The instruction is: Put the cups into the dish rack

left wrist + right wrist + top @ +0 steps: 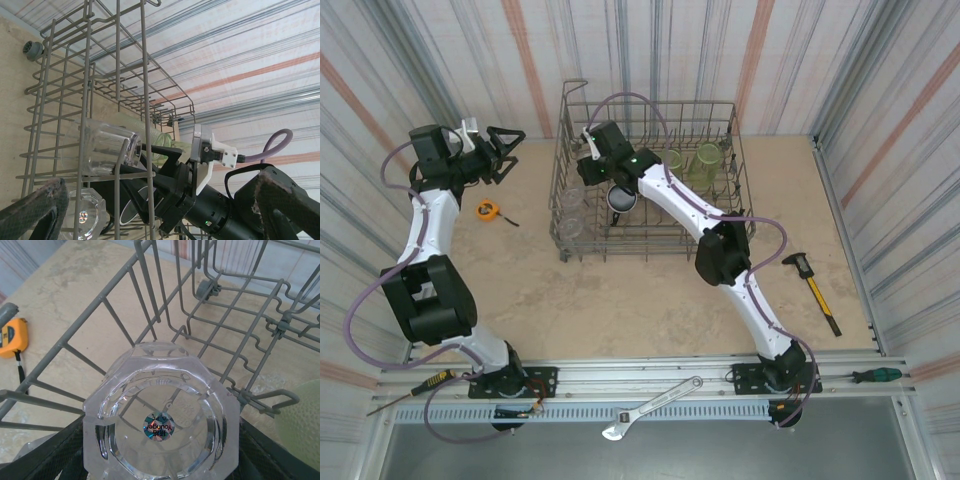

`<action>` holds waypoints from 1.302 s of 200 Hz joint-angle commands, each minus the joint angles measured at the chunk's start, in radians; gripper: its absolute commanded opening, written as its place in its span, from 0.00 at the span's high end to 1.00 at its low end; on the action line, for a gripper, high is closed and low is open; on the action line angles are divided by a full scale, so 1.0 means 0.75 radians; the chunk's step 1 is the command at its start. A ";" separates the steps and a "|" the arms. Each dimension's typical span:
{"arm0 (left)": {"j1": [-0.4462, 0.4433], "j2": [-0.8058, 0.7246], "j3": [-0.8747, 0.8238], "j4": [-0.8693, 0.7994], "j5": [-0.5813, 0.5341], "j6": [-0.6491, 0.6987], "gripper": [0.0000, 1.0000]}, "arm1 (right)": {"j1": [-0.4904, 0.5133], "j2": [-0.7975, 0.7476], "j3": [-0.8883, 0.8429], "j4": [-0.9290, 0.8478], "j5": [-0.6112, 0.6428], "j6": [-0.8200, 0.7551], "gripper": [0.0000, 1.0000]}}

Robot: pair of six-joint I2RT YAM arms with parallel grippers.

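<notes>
1. One dish rack sits at the far middle of the table, where both arms can reach it.
2. My right gripper reaches down into its left half, jaws pinching a clear cup, thick base toward my wrist; mouth-down for draining, I judge.
3. My left gripper hovers just left of the rack, jaws spread wide and empty, out of the way.
4. Two yellow-green cups sit among the far-right tines, which prop them.

tines and cups inside dish rack
</notes>
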 commanded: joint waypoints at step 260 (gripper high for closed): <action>0.018 -0.037 0.003 0.038 0.000 -0.003 0.01 | -0.014 -0.022 0.178 -0.024 -0.138 0.132 0.03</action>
